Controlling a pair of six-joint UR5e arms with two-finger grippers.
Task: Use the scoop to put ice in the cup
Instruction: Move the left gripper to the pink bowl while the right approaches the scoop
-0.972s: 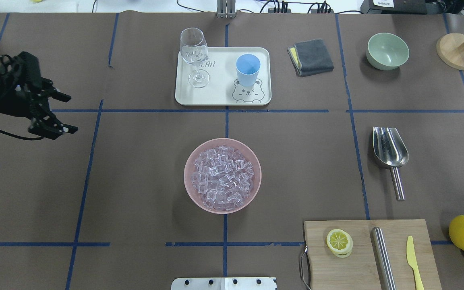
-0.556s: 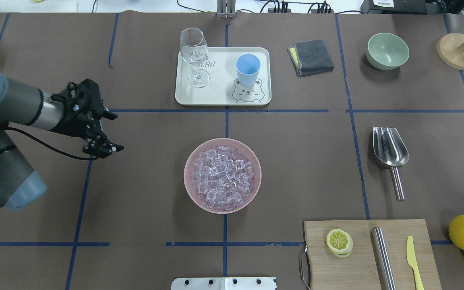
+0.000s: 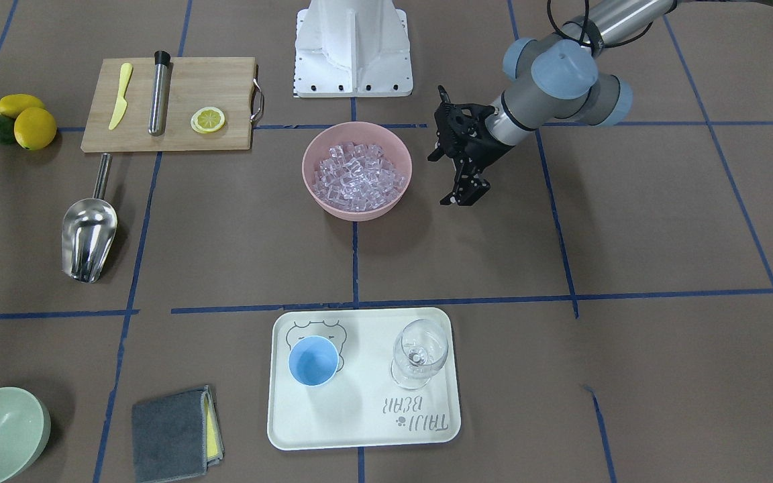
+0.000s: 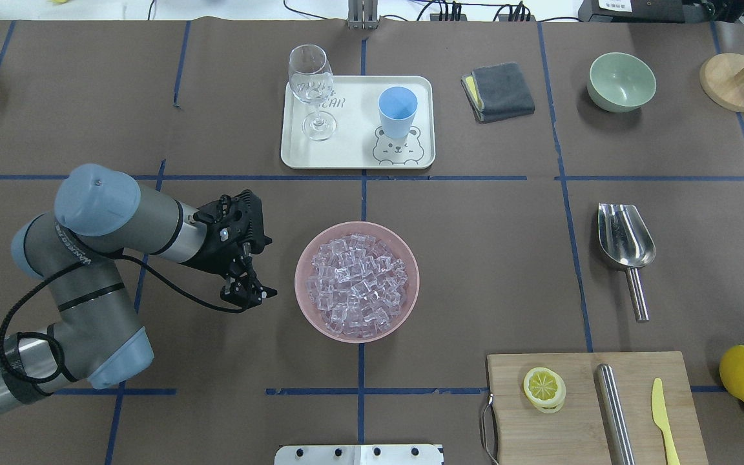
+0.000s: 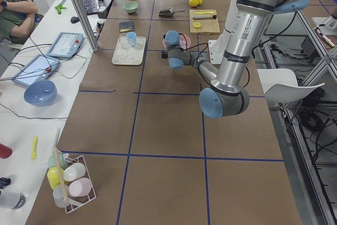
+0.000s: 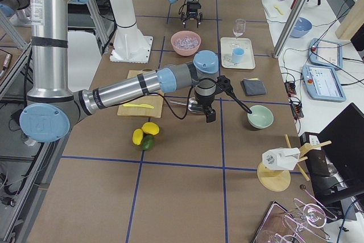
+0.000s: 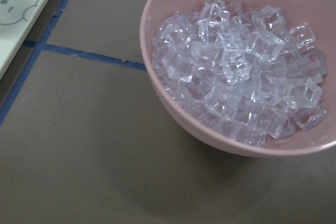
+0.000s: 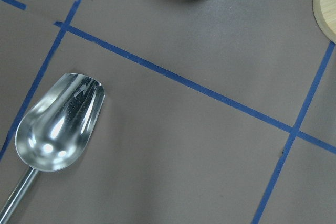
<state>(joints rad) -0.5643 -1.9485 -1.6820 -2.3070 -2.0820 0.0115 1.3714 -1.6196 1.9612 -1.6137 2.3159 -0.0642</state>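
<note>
— Ice (image 4: pixel 357 284)?
— Heaped in the pink bowl (image 4: pixel 304 258), at the middle of the table (image 4: pixel 217 387).
— Scoop (image 4: pixel 625 240)?
— Lying flat on the table, trough empty. The right fingers (image 6: pixel 210 115) hang above it, spread wide.
— And the left fingers (image 4: pixel 247 294)?
— Spread wide, holding nothing, just beside the bowl.
— Cup (image 4: pixel 398 111)?
— Upright on the white tray (image 4: pixel 346 155), near the wine glass (image 4: pixel 310 84).
</note>
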